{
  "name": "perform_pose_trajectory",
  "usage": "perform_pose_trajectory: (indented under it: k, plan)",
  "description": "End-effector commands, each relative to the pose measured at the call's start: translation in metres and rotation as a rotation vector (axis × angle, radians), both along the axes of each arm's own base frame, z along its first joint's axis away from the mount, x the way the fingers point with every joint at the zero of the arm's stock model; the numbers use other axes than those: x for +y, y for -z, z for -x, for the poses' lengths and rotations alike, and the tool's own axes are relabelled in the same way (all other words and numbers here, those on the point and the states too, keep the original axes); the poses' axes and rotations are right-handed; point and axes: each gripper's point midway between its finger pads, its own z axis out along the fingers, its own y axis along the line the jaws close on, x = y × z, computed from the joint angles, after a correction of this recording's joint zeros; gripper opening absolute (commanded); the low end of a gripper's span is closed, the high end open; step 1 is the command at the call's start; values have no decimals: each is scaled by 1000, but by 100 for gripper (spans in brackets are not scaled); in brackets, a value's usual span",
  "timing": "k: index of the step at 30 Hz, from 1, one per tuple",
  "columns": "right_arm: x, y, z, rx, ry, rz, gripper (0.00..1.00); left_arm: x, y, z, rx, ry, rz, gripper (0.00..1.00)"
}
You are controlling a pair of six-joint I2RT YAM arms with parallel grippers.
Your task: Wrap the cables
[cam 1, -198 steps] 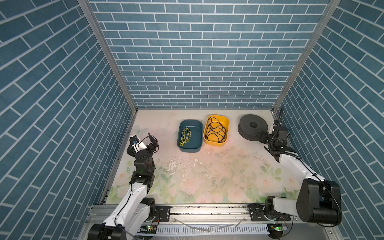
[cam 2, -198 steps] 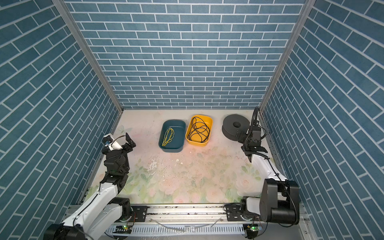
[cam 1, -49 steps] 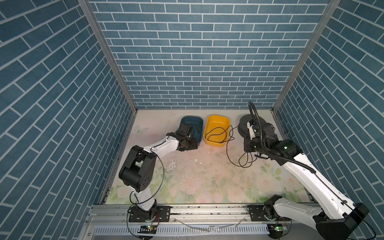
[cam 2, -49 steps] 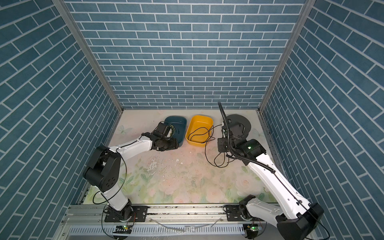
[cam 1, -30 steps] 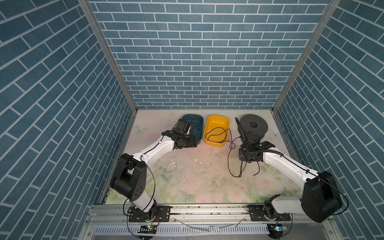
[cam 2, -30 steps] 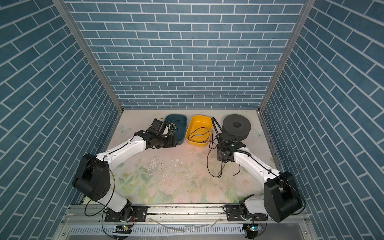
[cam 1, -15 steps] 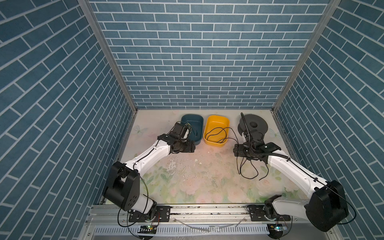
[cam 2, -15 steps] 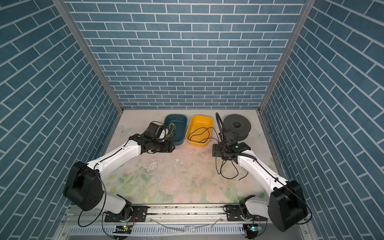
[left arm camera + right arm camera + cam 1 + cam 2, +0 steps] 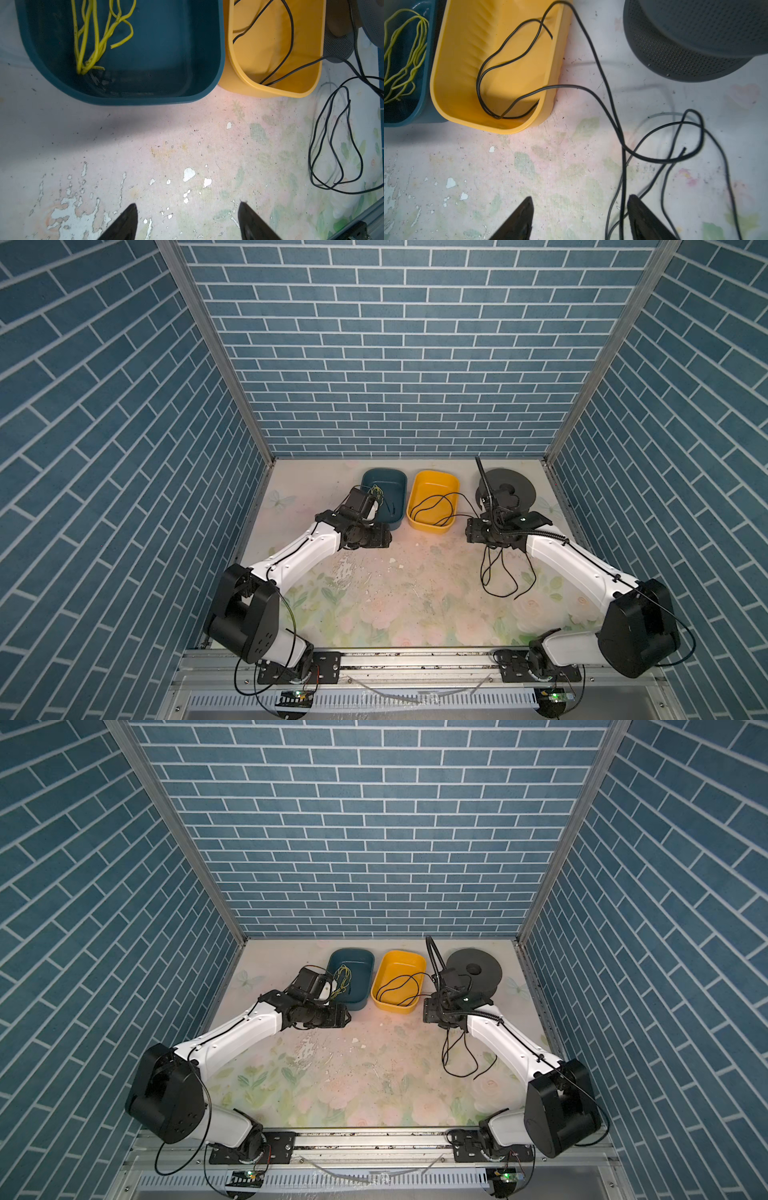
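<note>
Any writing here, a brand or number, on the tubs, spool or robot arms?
No readable text anywhere.
No lettering shows on the teal tub, yellow tub, black spool, left arm or right arm.
Any print on the circuit board with the green light is too small to read.

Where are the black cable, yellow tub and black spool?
black cable (image 9: 575, 86): right wrist view, strand outside tub.
yellow tub (image 9: 430, 527): a top view, near wall.
black spool (image 9: 488, 963): a top view, upper disc.
</note>
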Motion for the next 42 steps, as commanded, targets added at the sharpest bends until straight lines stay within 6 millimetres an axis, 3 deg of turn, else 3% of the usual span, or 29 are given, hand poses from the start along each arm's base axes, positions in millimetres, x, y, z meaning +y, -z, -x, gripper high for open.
perform_pose_trajectory:
  k: [1,7,16,22,35,38,42]
  plan:
    - [-22,-21,4,-16,15,115,71,-1,-3,5,7,10,5,77]
    - [-36,-38,0,-77,-19,218,71,-7,4,8,32,27,31,77]
    - [-10,-31,-44,-66,-180,312,80,-2,-4,9,20,16,13,77]
    - [-2,-10,-57,22,-267,385,80,-1,-6,12,30,20,11,77]
    - [-11,52,-66,160,-324,484,75,1,-10,17,37,17,17,77]
    - [-16,62,-71,159,-292,506,64,2,-11,19,33,12,23,77]
    - [-18,63,-75,145,-278,516,34,4,-11,22,30,8,21,77]
